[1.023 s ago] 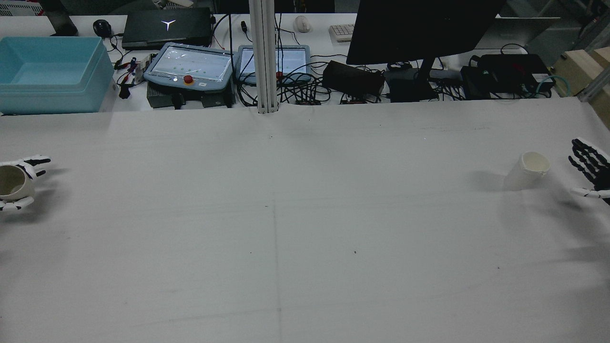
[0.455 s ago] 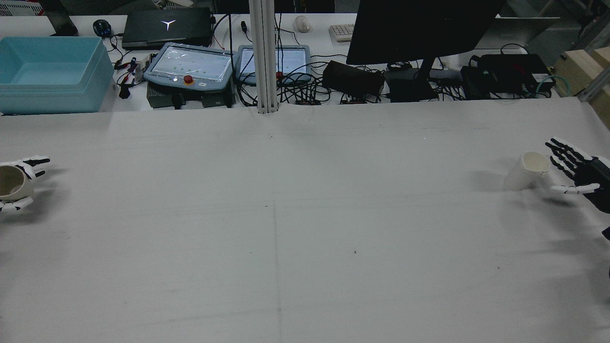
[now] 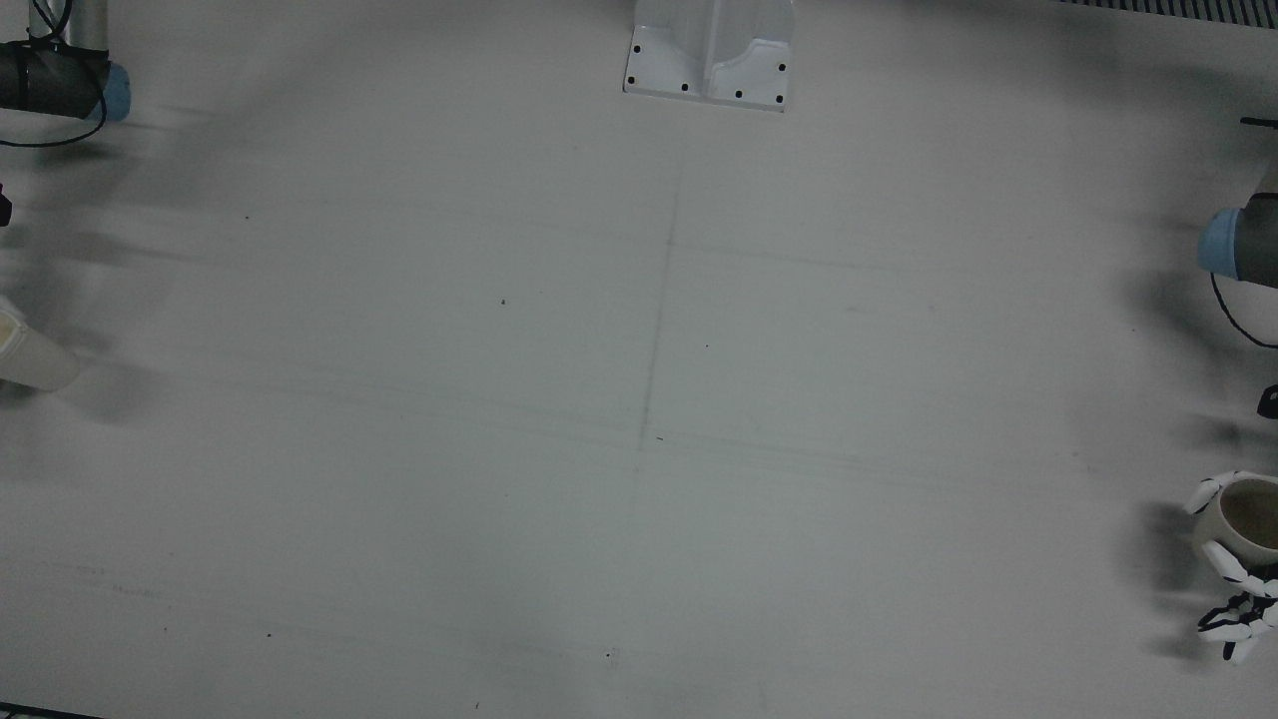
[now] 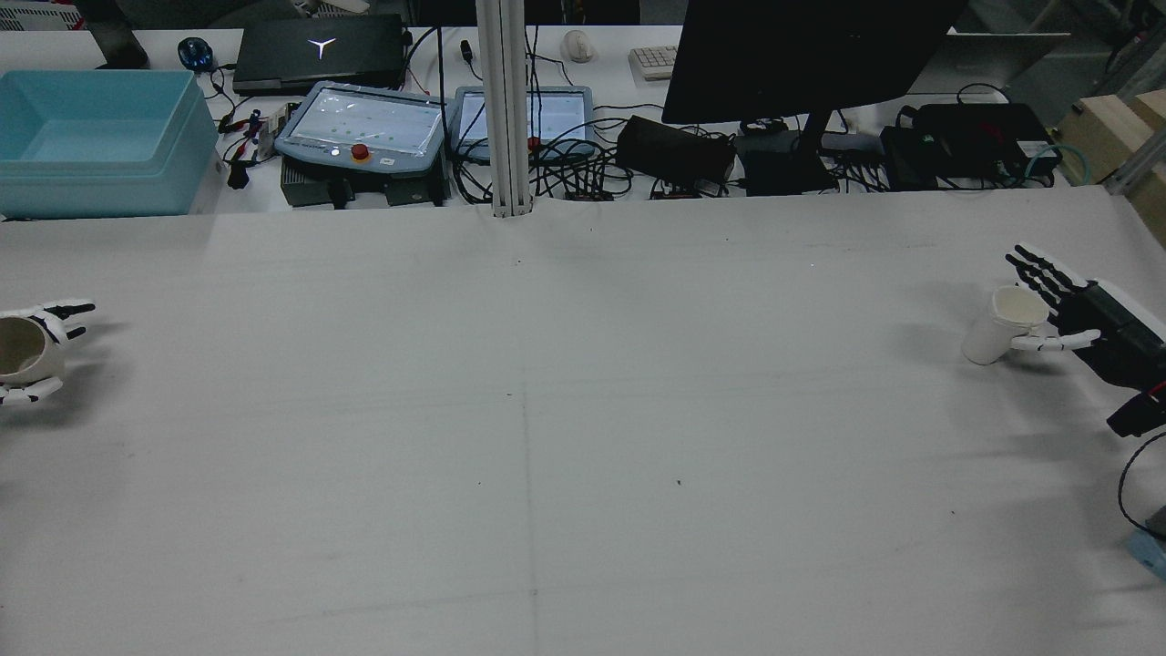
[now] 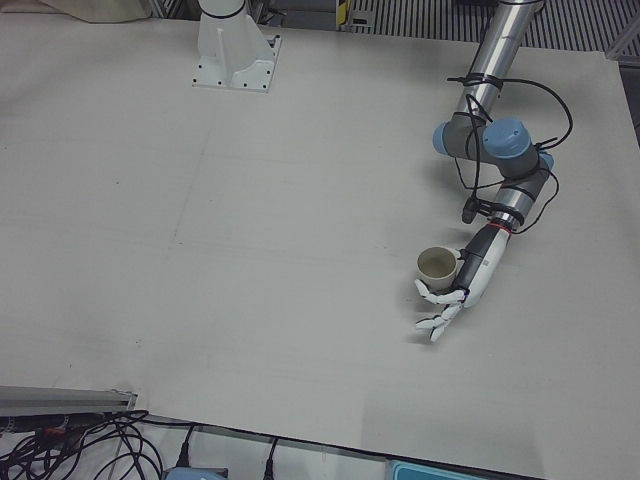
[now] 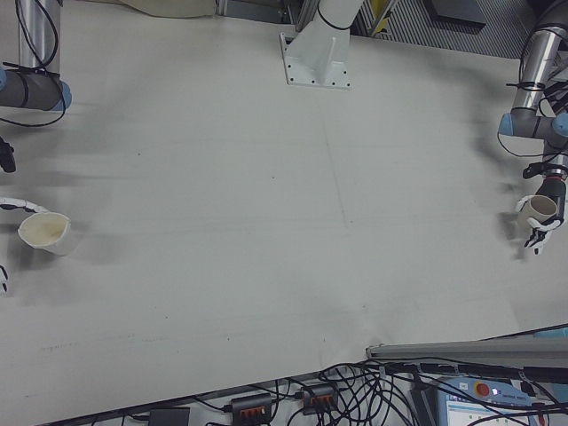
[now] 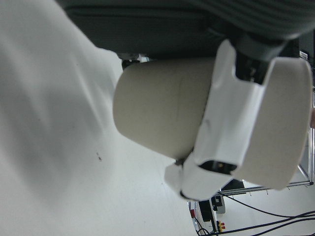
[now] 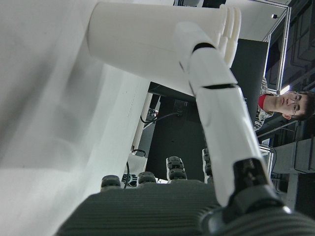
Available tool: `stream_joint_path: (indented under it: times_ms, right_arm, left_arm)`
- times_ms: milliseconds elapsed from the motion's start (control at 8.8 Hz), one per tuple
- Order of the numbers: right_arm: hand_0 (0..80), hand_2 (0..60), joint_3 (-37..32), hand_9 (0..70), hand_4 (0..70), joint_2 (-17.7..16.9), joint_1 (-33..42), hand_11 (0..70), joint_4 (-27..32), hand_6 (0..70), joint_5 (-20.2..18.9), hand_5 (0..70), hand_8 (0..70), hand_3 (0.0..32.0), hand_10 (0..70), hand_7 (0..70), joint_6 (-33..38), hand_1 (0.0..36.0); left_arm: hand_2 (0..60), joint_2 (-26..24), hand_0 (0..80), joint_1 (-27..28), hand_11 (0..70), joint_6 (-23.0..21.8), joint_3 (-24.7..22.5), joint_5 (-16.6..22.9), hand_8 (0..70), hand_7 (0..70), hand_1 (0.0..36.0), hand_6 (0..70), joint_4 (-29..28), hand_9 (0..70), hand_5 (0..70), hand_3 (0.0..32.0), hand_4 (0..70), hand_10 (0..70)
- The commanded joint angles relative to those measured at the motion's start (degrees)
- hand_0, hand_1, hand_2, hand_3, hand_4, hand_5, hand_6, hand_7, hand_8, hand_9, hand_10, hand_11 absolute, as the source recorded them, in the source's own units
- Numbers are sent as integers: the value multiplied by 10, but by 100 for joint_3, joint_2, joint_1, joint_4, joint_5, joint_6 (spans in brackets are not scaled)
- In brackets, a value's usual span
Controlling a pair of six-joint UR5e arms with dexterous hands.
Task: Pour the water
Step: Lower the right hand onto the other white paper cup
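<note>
White paper cup sits between the right robot hand's spread fingers, not yet clasped.

We see the right robot hand (image 4: 1075, 314) released, its dark fingers behind the white cup (image 4: 1002, 323) and its thumb in front, the cup upright on the desk (image 4: 583, 437) with its long axis vertical. We judge that closing on the cup comes next. Far across the desk, the left robot hand (image 5: 455, 290) grasps the beige cup (image 5: 437, 268), also upright. The 2 cups stand well apart. We can read no writing on either cup.
</note>
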Motion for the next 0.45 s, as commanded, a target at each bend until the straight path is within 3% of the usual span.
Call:
stream_joint_path:
  times_ms: [0, 227, 341]
  right_arm:
    - [784, 148, 50, 14, 10, 316, -238, 25, -123, 49, 10, 108, 0, 126, 0, 143, -184, 341]
    - [800, 217, 85, 26, 66, 351, -273, 55, -123, 82, 19, 121, 6, 102, 11, 203, -184, 360]
    - [800, 246, 103, 40, 110, 351, -265, 69, -123, 108, 19, 131, 16, 80, 20, 266, -176, 360]
  left_arm:
    - [600, 5, 800, -9, 163, -74, 44, 0, 65, 216, 360, 148, 0, 66, 700, 0, 700, 87]
    - [600, 5, 800, -9, 164, -74, 79, 0, 64, 213, 360, 146, -18, 66, 700, 0, 700, 88]
    - [600, 5, 800, -9, 164, -74, 79, -9, 64, 211, 360, 144, -18, 65, 700, 0, 700, 88]
